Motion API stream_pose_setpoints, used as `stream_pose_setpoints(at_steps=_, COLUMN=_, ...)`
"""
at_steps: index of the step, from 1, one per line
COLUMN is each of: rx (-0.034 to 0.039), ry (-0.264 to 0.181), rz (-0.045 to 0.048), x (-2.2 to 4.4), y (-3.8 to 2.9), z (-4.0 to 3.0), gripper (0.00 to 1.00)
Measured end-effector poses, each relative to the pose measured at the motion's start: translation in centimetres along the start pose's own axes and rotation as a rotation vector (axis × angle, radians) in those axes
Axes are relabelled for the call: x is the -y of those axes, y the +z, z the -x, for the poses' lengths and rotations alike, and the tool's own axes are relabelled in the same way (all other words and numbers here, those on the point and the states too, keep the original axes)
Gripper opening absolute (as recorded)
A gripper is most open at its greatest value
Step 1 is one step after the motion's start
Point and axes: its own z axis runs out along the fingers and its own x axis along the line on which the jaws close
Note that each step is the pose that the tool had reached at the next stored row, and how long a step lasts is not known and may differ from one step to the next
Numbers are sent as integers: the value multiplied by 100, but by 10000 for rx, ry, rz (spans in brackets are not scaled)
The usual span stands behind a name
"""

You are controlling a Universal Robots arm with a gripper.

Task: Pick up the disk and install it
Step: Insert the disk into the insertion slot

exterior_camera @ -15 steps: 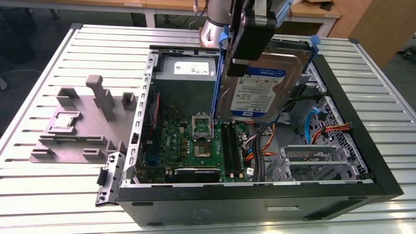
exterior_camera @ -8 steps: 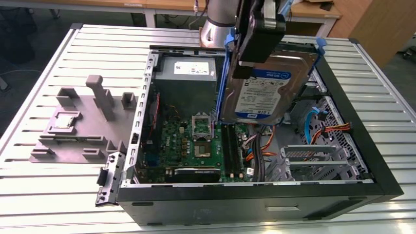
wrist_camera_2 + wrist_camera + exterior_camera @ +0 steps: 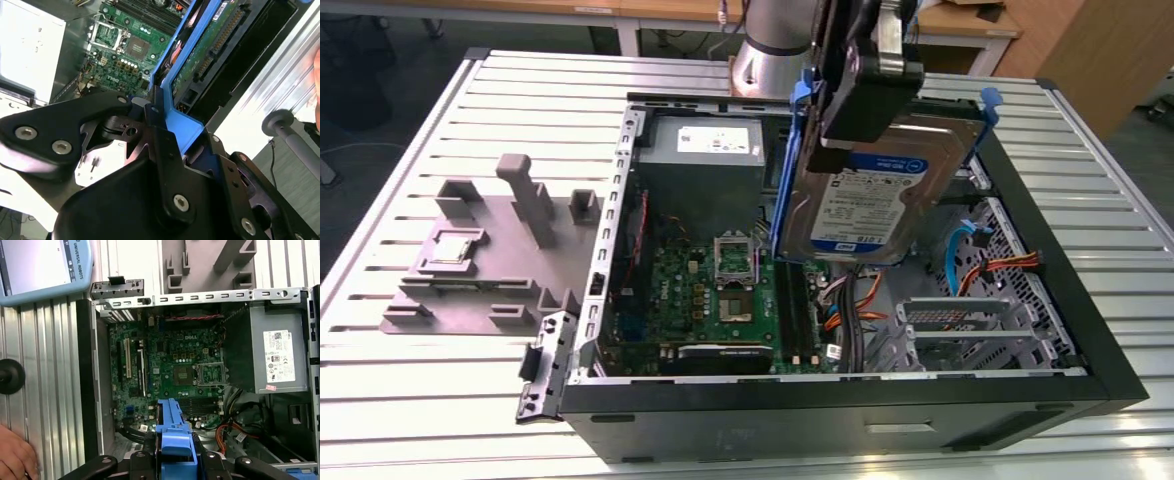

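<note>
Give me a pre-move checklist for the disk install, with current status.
1. Grip: robot hand shut on blue rail of disk: ok.
2. Disk held above open computer case: ok.
3. Orange cables clear of disk's path: cannot tell.
4. Disk's clearance from motherboard: cannot tell.
5. Person's hand away: not ok, it rests on the table beside the case.
</note>
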Motion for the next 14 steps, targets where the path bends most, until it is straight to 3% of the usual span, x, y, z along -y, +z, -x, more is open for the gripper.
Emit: stream_pose_setpoints(at_steps=14, rx=-30, ry=-7, rz=-3, x=210, y=24, z=-63, gripper=37)
